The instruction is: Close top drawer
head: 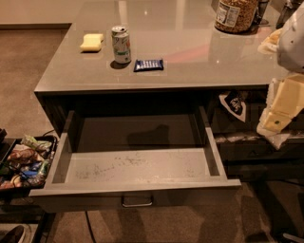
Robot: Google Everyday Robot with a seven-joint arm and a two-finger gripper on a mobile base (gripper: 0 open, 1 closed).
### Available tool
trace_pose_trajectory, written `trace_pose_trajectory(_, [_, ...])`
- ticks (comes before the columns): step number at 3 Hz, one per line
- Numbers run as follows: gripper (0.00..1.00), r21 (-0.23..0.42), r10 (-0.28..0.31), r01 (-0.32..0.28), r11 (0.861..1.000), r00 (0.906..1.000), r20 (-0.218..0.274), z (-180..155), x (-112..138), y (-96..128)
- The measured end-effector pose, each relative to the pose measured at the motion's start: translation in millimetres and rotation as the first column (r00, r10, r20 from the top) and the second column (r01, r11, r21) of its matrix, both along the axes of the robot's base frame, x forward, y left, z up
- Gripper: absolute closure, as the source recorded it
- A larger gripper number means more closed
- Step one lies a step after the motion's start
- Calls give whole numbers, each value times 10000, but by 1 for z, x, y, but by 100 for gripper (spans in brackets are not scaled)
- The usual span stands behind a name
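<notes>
The top drawer point(137, 195) is pulled far out from under the grey counter point(199, 57). Its pale scuffed inner floor point(137, 166) is bare, and its dark-grey front faces me with a small metal bail handle point(137, 202) at the centre. My gripper point(274, 124) hangs at the right edge on a white and pale-yellow arm. It is higher than the drawer's right side wall, to the right of it, and apart from it. It is in front of the narrower drawers there.
On the counter stand a drink can point(121, 44), a yellow sponge point(92, 42), a blue snack packet point(148, 65) and a large jar point(236, 14). A narrower drawer with a black-and-white pennant point(233, 105) is at the right. A black bin of snack packets point(23, 161) sits at the left.
</notes>
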State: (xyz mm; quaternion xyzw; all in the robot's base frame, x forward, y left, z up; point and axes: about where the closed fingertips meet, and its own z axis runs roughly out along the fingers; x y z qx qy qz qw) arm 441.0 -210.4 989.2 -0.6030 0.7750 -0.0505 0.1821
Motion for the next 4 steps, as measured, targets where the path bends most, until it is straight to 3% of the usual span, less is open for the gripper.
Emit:
trace_pose_trajectory(1, [0,25,77,-78,10000,9998,189,2,-1,1])
trace_pose_trajectory(2, [0,443,381,-413,9982,9968,706,-4,-17,-1])
trace_pose_trajectory(3, [0,1364,823,-1055,9850,9826,1663,-21,-28,2])
trace_pose_trajectory(4, [0,2307,1112,-1556,9605,9746,1943,-45,-36,9])
